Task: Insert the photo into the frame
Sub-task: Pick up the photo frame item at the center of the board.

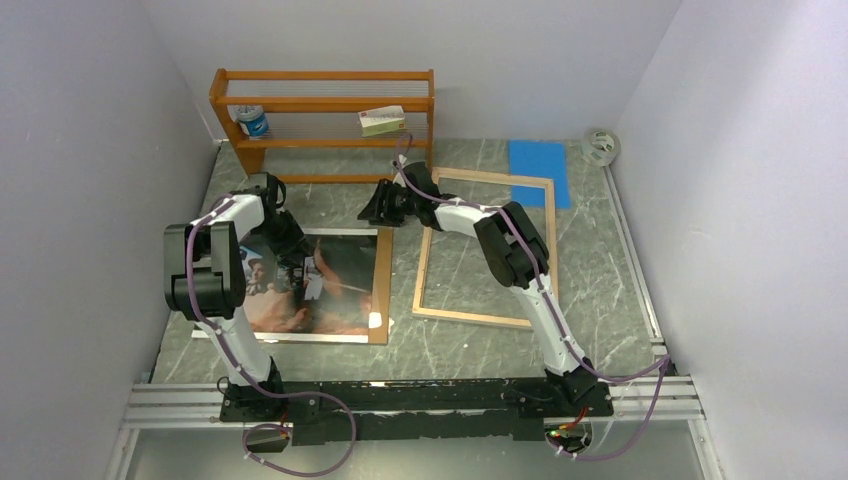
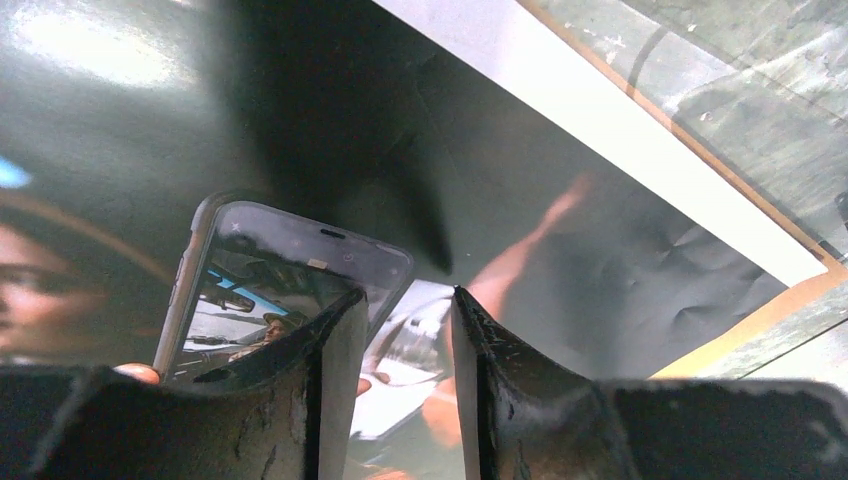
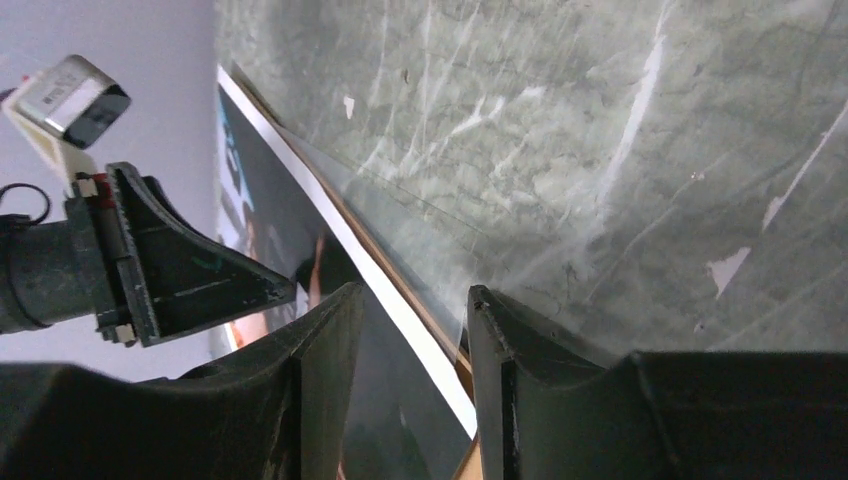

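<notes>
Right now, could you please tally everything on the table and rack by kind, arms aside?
Photo: 1
Backing board: 1
Frame: 1
Rack: 1
Jar: 1
Box: 1
Blue sheet: 1
Tape roll: 1
Total: 8

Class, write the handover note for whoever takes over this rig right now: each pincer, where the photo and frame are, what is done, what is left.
Left pincer: open, low over the photo, holding nothing.
Right pincer: open, by the photo's far right corner, holding nothing.
Photo: face up on the brown board, left of the frame.
Frame: flat on the table, wood side up, nothing in it.
Done: nothing placed yet.
Left: grasp the photo and move it into the frame.
</notes>
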`<state>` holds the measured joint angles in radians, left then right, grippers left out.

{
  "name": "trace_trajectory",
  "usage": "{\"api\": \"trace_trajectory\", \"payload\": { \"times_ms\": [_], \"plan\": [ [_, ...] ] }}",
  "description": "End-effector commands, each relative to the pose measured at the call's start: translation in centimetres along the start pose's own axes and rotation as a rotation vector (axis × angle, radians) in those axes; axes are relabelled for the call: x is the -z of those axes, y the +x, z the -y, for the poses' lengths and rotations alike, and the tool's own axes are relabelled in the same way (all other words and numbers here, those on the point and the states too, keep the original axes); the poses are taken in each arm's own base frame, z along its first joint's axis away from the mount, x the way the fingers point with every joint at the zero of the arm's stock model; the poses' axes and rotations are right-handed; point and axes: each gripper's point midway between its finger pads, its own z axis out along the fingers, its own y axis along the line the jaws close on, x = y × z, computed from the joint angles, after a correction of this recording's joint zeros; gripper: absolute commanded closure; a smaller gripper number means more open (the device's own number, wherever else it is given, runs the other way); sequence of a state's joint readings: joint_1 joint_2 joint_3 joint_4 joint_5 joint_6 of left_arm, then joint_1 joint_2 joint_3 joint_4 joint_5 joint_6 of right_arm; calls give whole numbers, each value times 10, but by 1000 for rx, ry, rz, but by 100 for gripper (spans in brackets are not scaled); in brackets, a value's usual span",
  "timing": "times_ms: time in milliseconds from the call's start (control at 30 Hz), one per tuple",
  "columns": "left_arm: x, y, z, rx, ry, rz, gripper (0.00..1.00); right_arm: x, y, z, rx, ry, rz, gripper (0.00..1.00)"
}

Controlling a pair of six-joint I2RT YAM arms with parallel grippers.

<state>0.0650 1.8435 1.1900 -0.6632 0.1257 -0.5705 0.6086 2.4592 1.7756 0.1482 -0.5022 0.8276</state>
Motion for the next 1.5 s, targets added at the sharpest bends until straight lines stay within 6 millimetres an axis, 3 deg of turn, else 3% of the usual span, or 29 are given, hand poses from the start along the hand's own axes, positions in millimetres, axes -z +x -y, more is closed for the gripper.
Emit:
{"api": "trace_trajectory", "payload": {
  "times_ms": [0, 300, 500, 767, 1067, 1267, 1467],
  "plan": [
    [-21, 17, -29, 5, -128, -66, 57, -4, 4, -28, -33, -162, -18, 54],
    [-23, 17, -32, -5, -142, -67, 59, 3, 5, -52, -65, -311, -11, 65],
    [-22, 17, -32, -5, -142, -63, 60, 2, 3, -44, -70, -279, 2, 67],
    [-9, 12, -34, -4, -158, -22, 61, 10, -11, -40, -24, -225, 67, 84],
    [-5, 11, -41, -33, -181, -1, 64, 9, -17, -44, -16, -255, 88, 70],
    [-4, 10, -40, -37, -179, 1, 64, 4, -21, -42, -23, -249, 102, 75],
    [7, 7, -42, -17, -197, 28, 65, 12, -25, -44, -15, -240, 138, 89]
  ]
}}
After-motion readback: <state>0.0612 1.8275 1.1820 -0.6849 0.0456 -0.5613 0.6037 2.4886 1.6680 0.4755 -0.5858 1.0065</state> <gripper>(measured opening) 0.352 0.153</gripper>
